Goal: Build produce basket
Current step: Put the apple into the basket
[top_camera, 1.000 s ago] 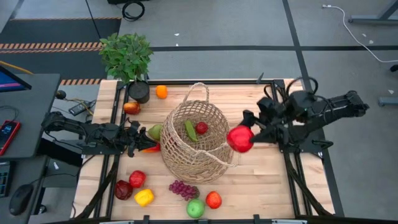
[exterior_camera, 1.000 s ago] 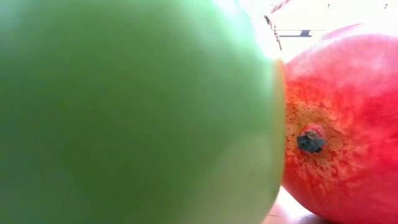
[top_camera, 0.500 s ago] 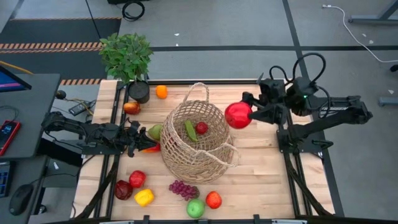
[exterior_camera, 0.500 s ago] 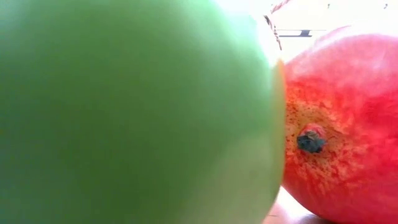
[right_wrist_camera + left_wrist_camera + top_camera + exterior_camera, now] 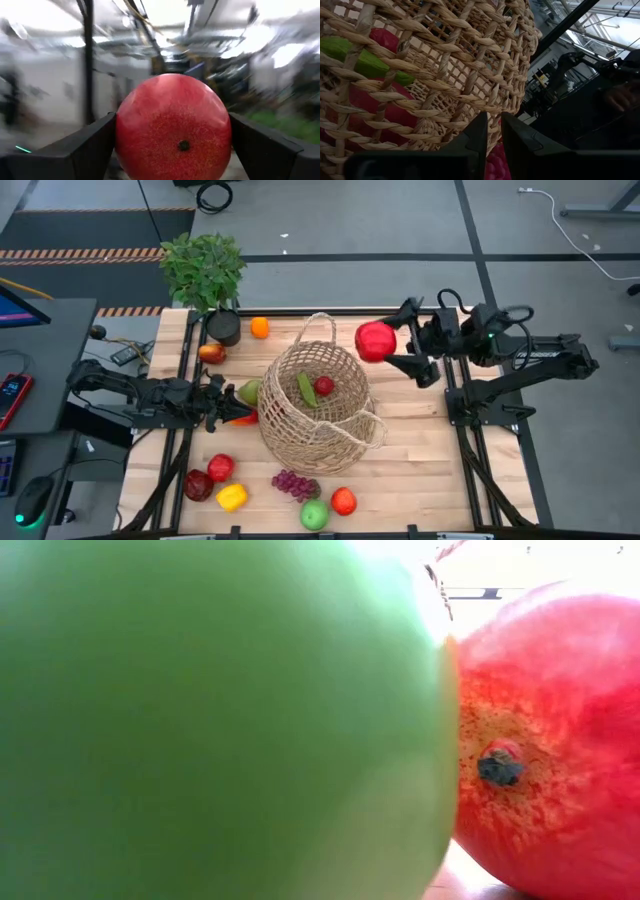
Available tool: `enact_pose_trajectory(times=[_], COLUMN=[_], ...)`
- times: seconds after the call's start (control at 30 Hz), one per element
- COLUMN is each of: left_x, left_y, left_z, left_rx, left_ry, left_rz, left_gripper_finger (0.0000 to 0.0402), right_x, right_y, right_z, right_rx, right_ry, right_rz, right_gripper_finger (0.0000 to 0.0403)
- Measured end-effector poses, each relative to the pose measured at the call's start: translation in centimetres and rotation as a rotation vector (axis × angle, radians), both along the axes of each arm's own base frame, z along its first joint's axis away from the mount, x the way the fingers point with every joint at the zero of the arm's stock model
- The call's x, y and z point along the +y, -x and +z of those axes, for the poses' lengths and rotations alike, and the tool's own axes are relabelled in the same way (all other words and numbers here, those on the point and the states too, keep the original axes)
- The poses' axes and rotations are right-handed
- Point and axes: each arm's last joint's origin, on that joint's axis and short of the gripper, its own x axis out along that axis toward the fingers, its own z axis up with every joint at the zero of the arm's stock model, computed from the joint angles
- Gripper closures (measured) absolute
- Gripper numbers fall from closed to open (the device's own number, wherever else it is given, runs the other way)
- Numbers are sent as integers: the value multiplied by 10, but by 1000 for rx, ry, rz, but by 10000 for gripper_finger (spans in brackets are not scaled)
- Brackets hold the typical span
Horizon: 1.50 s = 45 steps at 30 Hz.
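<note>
The tan wicker basket (image 5: 318, 408) stands mid-table with a green cucumber (image 5: 306, 389) and a small red fruit (image 5: 324, 386) inside. My right gripper (image 5: 392, 342) is raised beyond the basket's far right rim, shut on a large red apple (image 5: 375, 341). My left gripper (image 5: 238, 408) is low at the basket's left wall, shut, with the weave (image 5: 445, 75) filling its wrist view. A green pear (image 5: 249, 390) and an orange-red piece (image 5: 241, 419) lie beside its fingers. My right gripper pinches the red apple by two opposite sides (image 5: 122, 135) between its two fingers (image 5: 92, 145). The fingers reach in from the table's right, about level. The apple is lifted clear of the table and basket, its dark blossom end (image 5: 183, 145) facing the wrist. My left gripper's shut fingertips (image 5: 482, 127) stand right at the basket's left wall; I cannot tell whether they touch it.
A potted plant (image 5: 205, 268) in a black pot (image 5: 224, 328), an orange (image 5: 260, 327) and an apple (image 5: 211, 352) sit at the far left. Peppers (image 5: 231, 497), grapes (image 5: 295, 483), a green apple (image 5: 315, 514) and a red-orange fruit (image 5: 344, 501) lie along the near edge, the last two blocking the low view.
My right gripper has carried the red apple from beside the basket's right rim toward the table's far edge and slightly left. Its wrist has rolled, so the fingers now stand on the apple's far and near sides. The basket and the left arm have kept still.
</note>
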Motion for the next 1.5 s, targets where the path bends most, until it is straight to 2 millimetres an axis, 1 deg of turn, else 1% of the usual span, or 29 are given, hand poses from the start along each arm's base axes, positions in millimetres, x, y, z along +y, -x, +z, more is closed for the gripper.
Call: enact_pose_trajectory(times=[0.17, 0.27, 0.4, 0.57, 0.7, 0.87, 1.07, 1.27, 1.37, 1.5], left_x=[0, 0, 0, 0, 0, 0, 0, 0, 0, 0], left_y=[0, 0, 0, 0, 0, 0, 0, 0, 0, 0], left_z=[0, 0, 0, 0, 0, 0, 0, 0, 0, 0], left_rx=[0, 0, 0, 0, 0, 0, 0, 0, 0, 0], left_ry=[0, 0, 0, 0, 0, 0, 0, 0, 0, 0], left_rz=[0, 1, 0, 0, 0, 0, 0, 0, 1, 0], left_gripper_finger=[340, 344, 343, 339, 342, 345, 342, 342, 345, 344], right_x=[1, 1, 0, 0, -1, -2, -2, -1, -2, -2], right_y=[-2, -7, -17, -37, -54, -73, -95, -120, -133, -144], right_z=[-3, -7, -17, -40, -58, -74, -98, -125, -142, -165], right_rx=[-7, 17, 98, 258, 373, 431, 510, 560, 592, 668], right_ry=[403, 521, 533, 553, 561, 581, 681, 707, 711, 723], right_rz=[-176, -239, -258, -224, -244, -253, -234, -216, -207, -179], right_gripper_finger=[33, 31, 29, 28, 28, 28, 28, 28, 28, 28])
